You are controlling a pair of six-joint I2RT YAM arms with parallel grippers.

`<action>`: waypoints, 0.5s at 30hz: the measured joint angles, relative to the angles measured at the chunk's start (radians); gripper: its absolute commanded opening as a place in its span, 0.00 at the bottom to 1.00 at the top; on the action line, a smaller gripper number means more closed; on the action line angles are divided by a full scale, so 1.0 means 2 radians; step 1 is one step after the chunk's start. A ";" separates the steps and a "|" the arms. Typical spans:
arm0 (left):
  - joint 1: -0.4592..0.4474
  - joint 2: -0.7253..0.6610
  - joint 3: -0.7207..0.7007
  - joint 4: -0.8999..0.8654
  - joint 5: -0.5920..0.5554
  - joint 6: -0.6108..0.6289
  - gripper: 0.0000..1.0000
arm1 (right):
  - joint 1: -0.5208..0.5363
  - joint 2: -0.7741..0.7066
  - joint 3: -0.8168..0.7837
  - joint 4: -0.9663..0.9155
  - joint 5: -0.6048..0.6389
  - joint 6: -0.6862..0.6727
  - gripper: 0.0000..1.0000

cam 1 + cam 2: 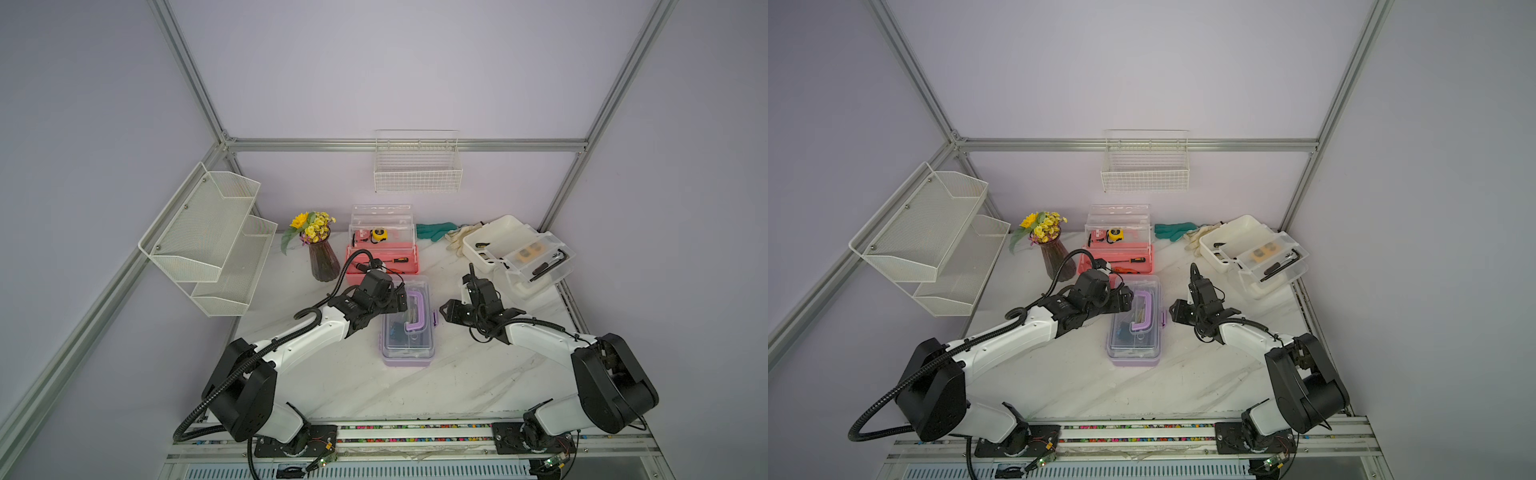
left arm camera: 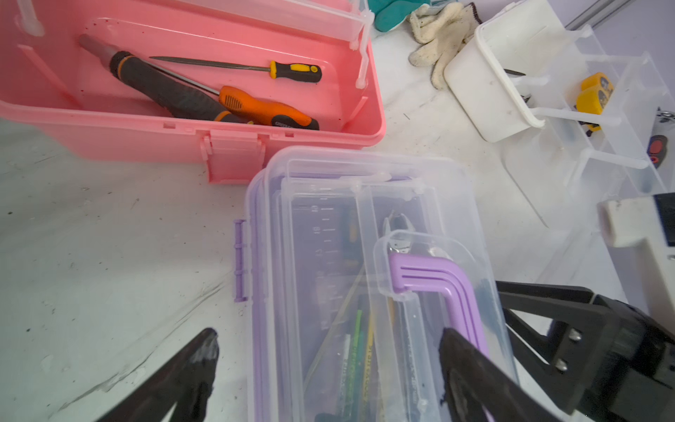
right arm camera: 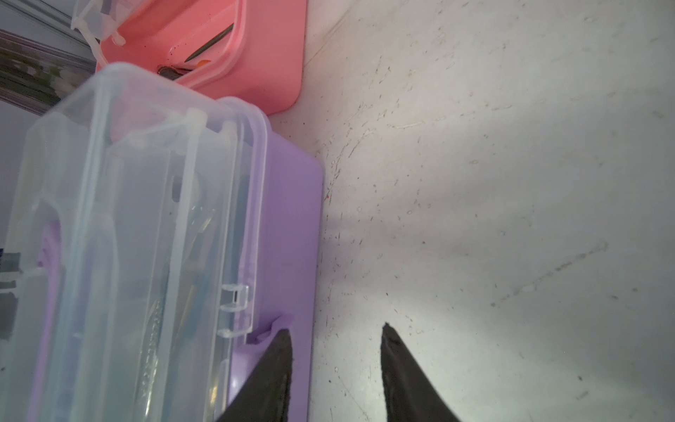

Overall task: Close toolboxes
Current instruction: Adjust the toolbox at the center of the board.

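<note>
A white marbled tabletop [image 1: 415, 386] sits inside an aluminium frame with lilac walls.

In both top views the purple toolbox [image 1: 409, 332] lies mid-table with its clear lid [image 1: 1133, 332] down. The pink toolbox [image 1: 382, 257] just behind it and the white toolbox [image 1: 490, 232] at the back right stand open. The left gripper [image 1: 399, 301] reaches in low over the lid's left edge, towards the back. The right gripper [image 1: 446, 311] is bent at the wrist and points at the box's right side, close to the latch [image 1: 435, 318].

In the left wrist view the left gripper [image 2: 328, 338] is spread wide and grips nothing. One finger [image 2: 204, 350] is over bare table beside the box, and the other is above the lid by the purple handle [image 2: 438, 277].

In the right wrist view the right gripper [image 3: 335, 330] has its jaws parted with nothing between them. One tip is just short of the latch [image 3: 272, 325], which flares outward. It looks unsnapped, though the angle leaves that uncertain.

The step in hand appears to be fastening this latch. It would go best with the left arm pressing the lid flat while the right fingertip pushes the flap squarely onto the lid's catch. That way the box does not slide towards the pink one.
</note>
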 measured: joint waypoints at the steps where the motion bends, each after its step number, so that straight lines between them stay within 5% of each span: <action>1: 0.000 0.000 0.000 0.001 0.003 0.000 0.93 | 0.000 0.000 -0.003 0.002 -0.004 0.001 0.42; 15: 0.001 0.027 0.000 0.011 0.017 -0.007 0.90 | 0.001 -0.001 -0.031 0.060 -0.060 0.030 0.41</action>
